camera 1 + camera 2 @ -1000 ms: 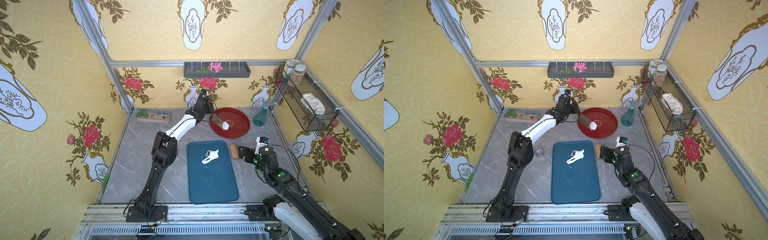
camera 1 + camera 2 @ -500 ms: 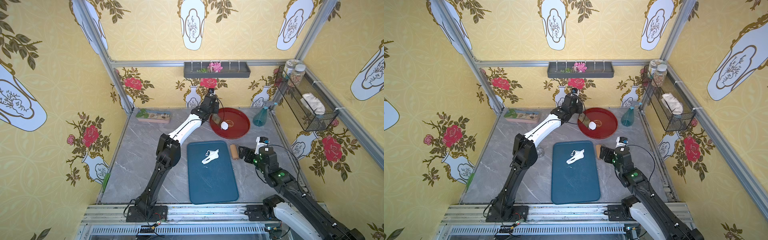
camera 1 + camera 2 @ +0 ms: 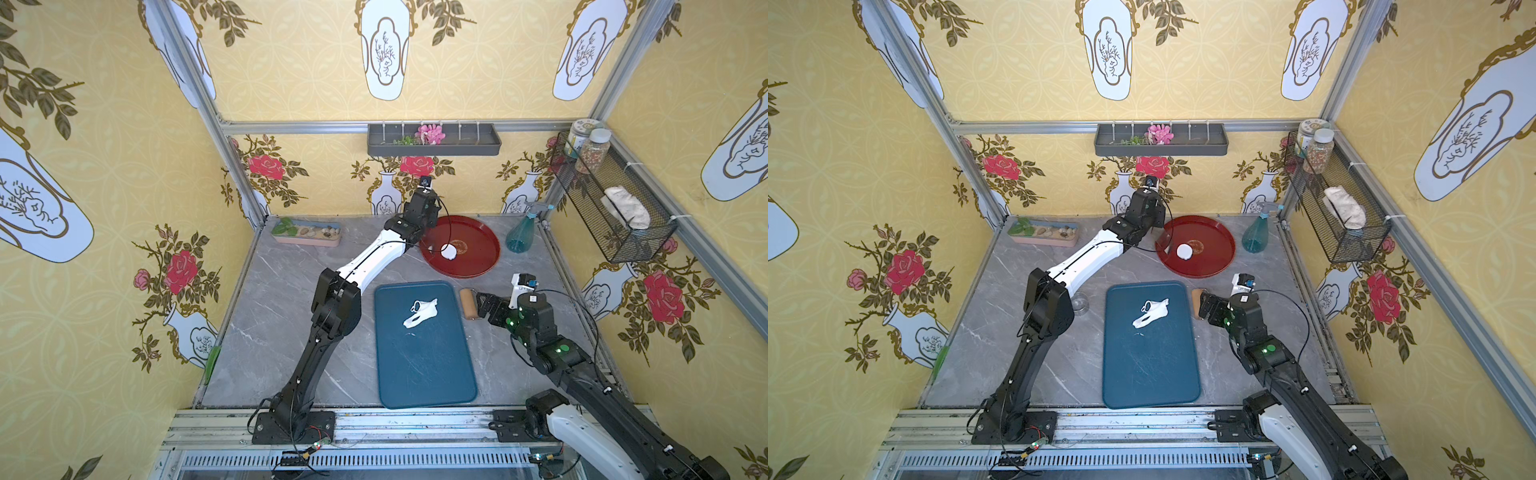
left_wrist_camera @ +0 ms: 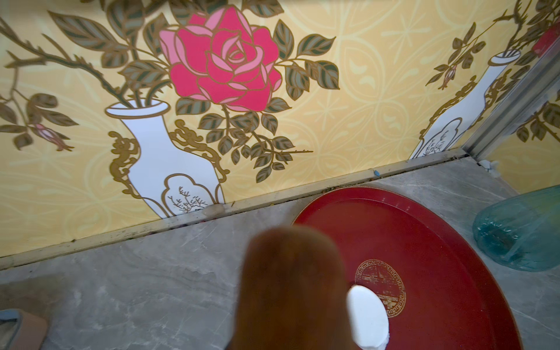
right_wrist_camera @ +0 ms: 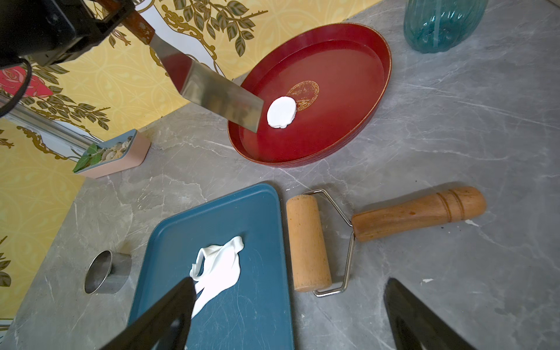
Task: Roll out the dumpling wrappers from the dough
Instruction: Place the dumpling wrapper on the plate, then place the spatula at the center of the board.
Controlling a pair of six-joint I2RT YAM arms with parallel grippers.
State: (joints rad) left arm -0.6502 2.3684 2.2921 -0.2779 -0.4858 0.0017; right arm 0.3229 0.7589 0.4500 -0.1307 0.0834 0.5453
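Left pincer (image 5: pixel 109 18), clamped on the wooden-handled steel spatula (image 5: pixel 218 97), has edged further over the round red tray (image 5: pixel 348 54); the small flat white dumpling wrapper (image 5: pixel 281 112) lies unmoved there, beside the blade tip. Right pincer (image 5: pixel 291 321) wide, empty: transfer looks done

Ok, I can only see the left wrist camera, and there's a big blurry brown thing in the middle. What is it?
Observer: That's the wooden handle of a spatula. The left gripper is shut on it.
Operator: Is the white circle on the spatula?
Observer: No. The blade's edge is just beside the dumpling wrapper, which lies flat on the red tray.
Operator: What's the other arm doing?
Observer: The right gripper is open and empty, near a wooden roller lying beside the blue tray.
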